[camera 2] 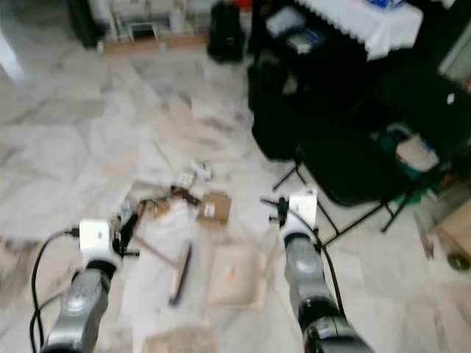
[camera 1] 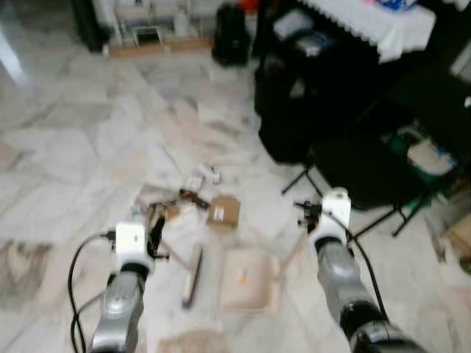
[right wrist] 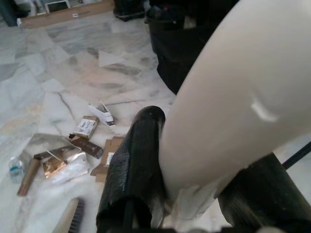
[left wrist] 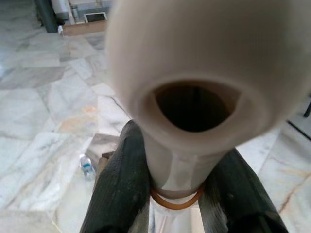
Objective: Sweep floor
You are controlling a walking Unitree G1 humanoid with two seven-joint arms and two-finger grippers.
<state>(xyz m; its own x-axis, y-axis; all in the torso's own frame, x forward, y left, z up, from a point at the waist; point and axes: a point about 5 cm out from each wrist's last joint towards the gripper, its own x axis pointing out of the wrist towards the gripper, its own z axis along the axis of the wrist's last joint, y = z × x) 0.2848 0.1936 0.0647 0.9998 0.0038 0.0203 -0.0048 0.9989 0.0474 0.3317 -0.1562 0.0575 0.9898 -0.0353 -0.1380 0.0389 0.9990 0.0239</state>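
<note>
My left gripper [camera 1: 155, 229] is shut on the cream broom handle [left wrist: 187, 92], whose hollow end faces the left wrist camera. The broom head [camera 1: 192, 276] rests on the marble floor just left of the beige dustpan [camera 1: 246, 279]. My right gripper [camera 1: 305, 216] is shut on the dustpan's cream handle [right wrist: 228, 97], which slants down to the pan. Litter lies just beyond them: a brown box [camera 1: 224, 212], white cartons [camera 1: 202, 176], brown wrappers [camera 1: 168, 209] and a small water bottle [right wrist: 15, 168].
A black folding chair [camera 1: 368, 173] stands close on the right, with a black bucket [camera 1: 294, 110] and a table with a white cloth [camera 1: 375, 22] behind it. A black bag [camera 1: 231, 33] and a long board [camera 1: 158, 48] sit by the far wall. Open marble floor stretches to the left.
</note>
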